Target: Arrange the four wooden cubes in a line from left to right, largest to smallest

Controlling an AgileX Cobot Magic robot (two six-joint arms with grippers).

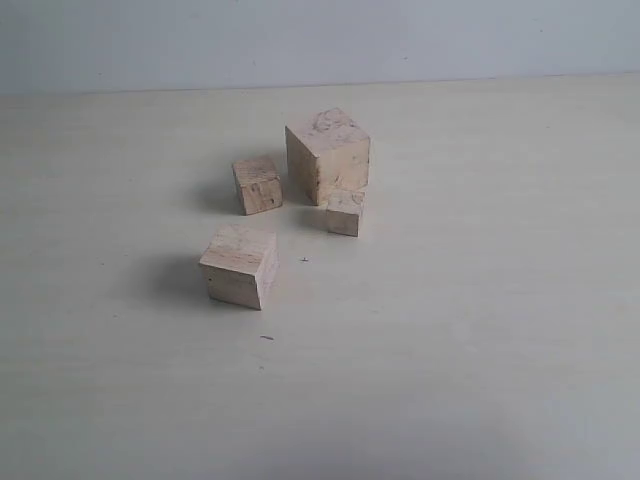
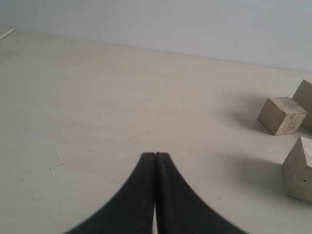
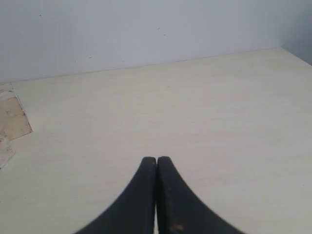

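left hand (image 2: 155, 157), right hand (image 3: 156, 160) both closed

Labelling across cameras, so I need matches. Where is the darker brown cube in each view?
Exterior view: the darker brown cube is left of the largest cube, behind the mid-sized cube.
Left wrist view: in view, beyond the mid-sized cube, next to the largest cube's cropped corner.
Right wrist view: not in it.
Shared landmark: the line where table meets wall.
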